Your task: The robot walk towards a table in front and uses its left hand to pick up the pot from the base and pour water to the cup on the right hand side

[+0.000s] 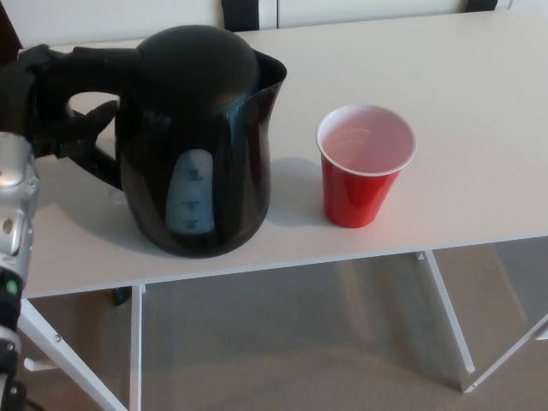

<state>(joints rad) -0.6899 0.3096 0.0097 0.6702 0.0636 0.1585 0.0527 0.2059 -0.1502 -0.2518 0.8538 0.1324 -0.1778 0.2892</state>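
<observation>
A big white desk (479, 94) fills most of the view, with thin white legs going down to a tan floor (300, 342). On the left part of the desk stands a shiny black pot (201, 141), upright, with a pale water window on its front and its spout pointing to the right. The base under the pot cannot be made out. At the left edge, the robot's left hand (43, 103) is wrapped around the pot's curved handle, gripping it (its grey forearm shows lower down). To the right of the pot, apart from it, stands a red cup (364, 167) with a white inside. The right hand is not to be seen.
</observation>
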